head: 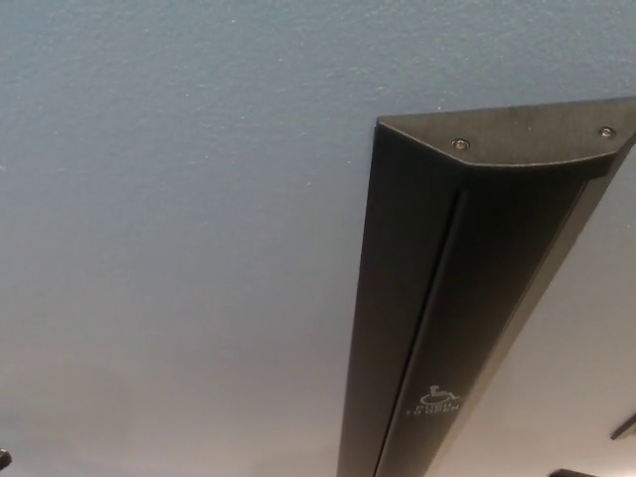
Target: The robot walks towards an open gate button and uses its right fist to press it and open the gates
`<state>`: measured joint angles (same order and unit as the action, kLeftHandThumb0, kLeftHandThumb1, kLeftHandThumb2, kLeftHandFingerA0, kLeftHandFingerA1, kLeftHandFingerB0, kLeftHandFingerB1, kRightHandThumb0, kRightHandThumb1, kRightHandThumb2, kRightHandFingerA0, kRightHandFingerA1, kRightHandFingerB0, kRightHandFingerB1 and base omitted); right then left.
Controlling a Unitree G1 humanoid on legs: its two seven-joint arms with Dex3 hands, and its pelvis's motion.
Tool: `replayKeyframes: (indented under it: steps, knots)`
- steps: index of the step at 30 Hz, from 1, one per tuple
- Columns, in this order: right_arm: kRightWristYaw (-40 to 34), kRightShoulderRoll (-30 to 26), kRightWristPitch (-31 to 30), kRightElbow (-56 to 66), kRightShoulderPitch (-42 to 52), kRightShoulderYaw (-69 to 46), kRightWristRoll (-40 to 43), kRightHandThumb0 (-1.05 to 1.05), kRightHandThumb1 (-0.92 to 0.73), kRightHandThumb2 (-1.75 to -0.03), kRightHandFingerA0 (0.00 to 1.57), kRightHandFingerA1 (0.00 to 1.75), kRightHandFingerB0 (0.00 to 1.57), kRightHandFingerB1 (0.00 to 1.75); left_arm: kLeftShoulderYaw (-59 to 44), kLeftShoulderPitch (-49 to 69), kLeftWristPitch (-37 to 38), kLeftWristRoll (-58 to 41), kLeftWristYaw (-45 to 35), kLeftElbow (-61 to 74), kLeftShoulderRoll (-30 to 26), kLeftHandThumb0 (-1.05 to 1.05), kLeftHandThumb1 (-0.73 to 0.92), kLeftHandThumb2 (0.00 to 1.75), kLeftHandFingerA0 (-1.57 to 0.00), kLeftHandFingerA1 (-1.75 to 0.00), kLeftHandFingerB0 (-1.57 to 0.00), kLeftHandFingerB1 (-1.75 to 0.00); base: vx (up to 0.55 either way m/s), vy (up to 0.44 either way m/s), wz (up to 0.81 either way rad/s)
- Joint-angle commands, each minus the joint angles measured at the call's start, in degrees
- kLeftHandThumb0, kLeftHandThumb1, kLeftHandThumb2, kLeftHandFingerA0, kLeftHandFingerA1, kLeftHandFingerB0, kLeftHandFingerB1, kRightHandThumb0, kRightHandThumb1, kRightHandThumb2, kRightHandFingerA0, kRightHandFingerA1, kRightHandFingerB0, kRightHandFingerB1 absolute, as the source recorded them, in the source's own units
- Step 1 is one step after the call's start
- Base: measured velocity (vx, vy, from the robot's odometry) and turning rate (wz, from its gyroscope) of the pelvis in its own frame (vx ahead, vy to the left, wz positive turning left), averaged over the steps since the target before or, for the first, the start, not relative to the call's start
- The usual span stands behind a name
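Down at the bottom right corner, a sliver of dark shape (574, 472) pokes into frame, with another dark edge (626, 427) just above it at the right border. That may be the right arm coming up, but it's too little to call, so the right hand itself isn't showing and I can't say how its fingers are set. Bottom left, a tiny dark speck (4, 458) at the border, unidentifiable. No left hand in sight either.

Moving up and away: the tall black push bar (452, 298) fills the right half, mounted on the blue-grey textured wall (179, 219). It runs as a long vertical strip, presumably so anyone can hit it at any height. Low on its face sits the white wheelchair symbol (439, 401) with small lettering beneath it, too fine to read.

Farthest up, the bar's cap (517, 134), fixed with two screws (458, 145).

The camera is right up against it, so my read is the approach is done and the press is next.
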<state>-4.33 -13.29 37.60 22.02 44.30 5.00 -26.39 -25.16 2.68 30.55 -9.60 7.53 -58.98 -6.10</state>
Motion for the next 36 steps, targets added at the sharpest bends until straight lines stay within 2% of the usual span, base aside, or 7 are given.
replayKeyframes:
  steps: [1, 10, 12, 23, 26, 27, 36]
  knots:
    - [0.4, 1.7, -4.1, -0.9, -5.2, 2.5, -7.9, -0.18, -0.6, -1.01, 0.87, 1.63, 0.83, 1.31, -0.3, 0.2, 3.6, -0.6, 0.2, 0.0, -0.2, -0.03, 0.36, 1.4, -1.07, -1.51, -1.04, -1.27, 0.0, 0.0, 0.0]
    - [-4.1, 3.5, -7.1, -11.1, -16.4, 3.9, -12.6, -0.23, -0.56, -1.0, 0.96, 1.68, 0.77, 1.44, -1.0, 0.6, 3.7, -1.8, -0.4, 0.4, 0.4, -0.01, 0.37, 1.39, -1.04, -1.52, -1.03, -1.29, 0.0, 0.0, 0.0]
    - [-4.9, 3.7, -7.9, -13.3, -18.4, 4.0, -13.2, -0.2, -0.63, -0.99, 0.81, 1.72, 0.71, 1.5, -1.0, 0.9, 3.3, -1.6, 0.1, 0.9, 0.6, -0.01, 0.39, 1.37, -1.05, -1.51, -1.02, -1.29, 0.0, 0.0, 0.0]
    - [-8.4, 5.7, -13.0, -24.6, -29.6, 5.8, -15.5, -0.22, -0.63, -0.96, 0.85, 1.72, 0.74, 1.42, -1.8, 1.0, 5.0, -3.0, -0.9, 3.0, 1.6, -0.02, 0.35, 1.43, -1.08, -1.52, -1.04, -1.3, 0.0, 0.0, 0.0]
    - [-9.7, 6.0, -13.5, -26.7, -31.2, 6.3, -15.6, -0.23, -0.56, -0.94, 1.01, 1.69, 0.77, 1.41, -1.5, 1.0, 4.8, -2.9, -0.9, 4.3, 1.9, -0.03, 0.34, 1.42, -1.08, -1.52, -1.04, -1.29, 0.0, 0.0, 0.0]
    - [-11.1, 6.7, -13.9, -28.7, -32.5, 6.8, -16.0, -0.25, -0.7, -0.81, 0.81, 1.65, 0.73, 1.35, -1.8, 1.1, 5.0, -3.5, -1.7, 4.6, 2.1, -0.04, 0.35, 1.43, -1.07, -1.53, -1.05, -1.31, 0.0, 0.0, 0.0]
    - [-15.9, 16.4, -24.1, -31.8, -38.7, 10.9, -19.4, -0.17, -0.62, -0.91, 0.84, 1.7, 0.76, 1.44, -1.8, 0.5, 5.2, -3.9, -1.5, 6.4, 2.7, -0.02, 0.32, 1.45, -1.09, -1.52, -1.05, -1.29, 0.0, 0.0, 0.0]
